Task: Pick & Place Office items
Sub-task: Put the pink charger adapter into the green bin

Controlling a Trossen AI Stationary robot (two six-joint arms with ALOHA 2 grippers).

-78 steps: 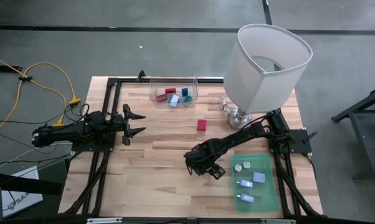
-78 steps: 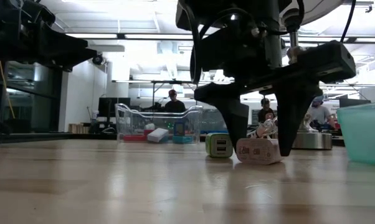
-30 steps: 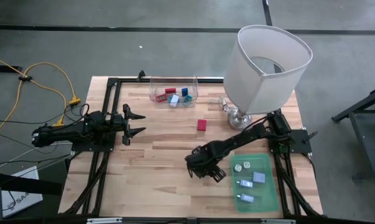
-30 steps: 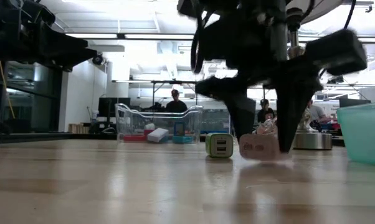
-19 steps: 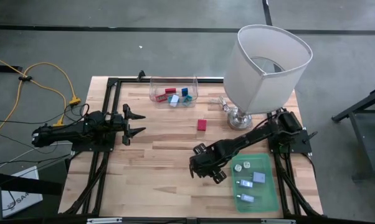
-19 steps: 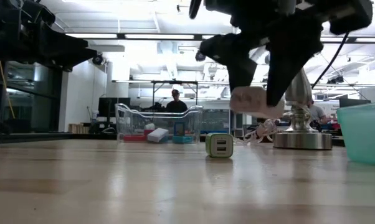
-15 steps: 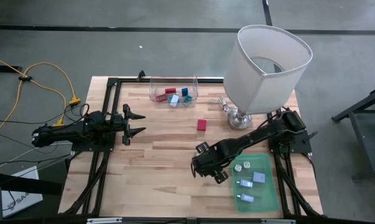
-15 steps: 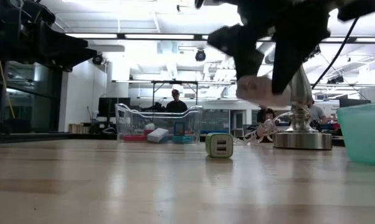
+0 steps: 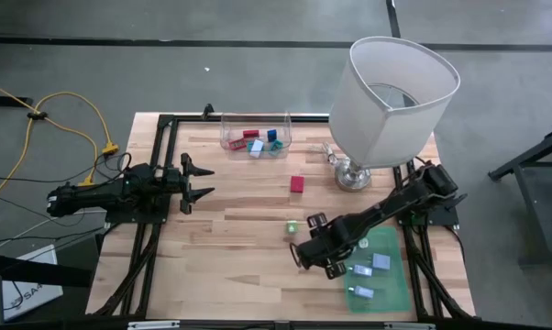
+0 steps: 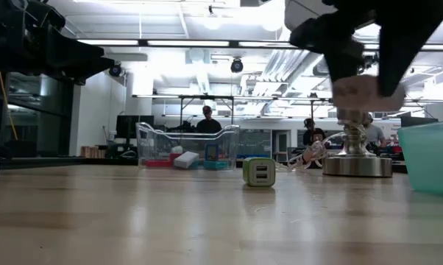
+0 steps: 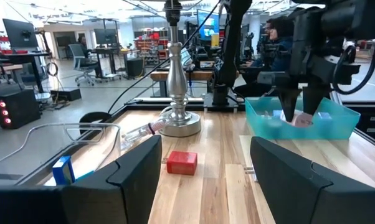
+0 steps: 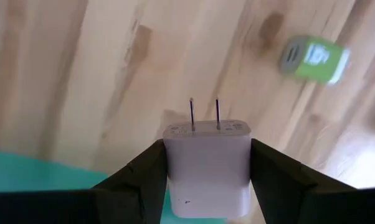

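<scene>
White charger (image 12: pixel 207 163) (in right pincer (image 12: pixel 206 168)) above wooden table (image 9: pixel 230 238).

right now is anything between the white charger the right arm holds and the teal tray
Nothing visible. The right gripper holds the white charger above the wood, right at the teal tray edge; the green charger sits on the far side, off that path.

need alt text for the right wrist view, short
The right end effector grips a white plug-in charger between its two dark fingers, prongs pointing away, above a light wooden table. A small green charger lies on the wood farther off, and a teal tray edge shows beside the fingers.
</scene>
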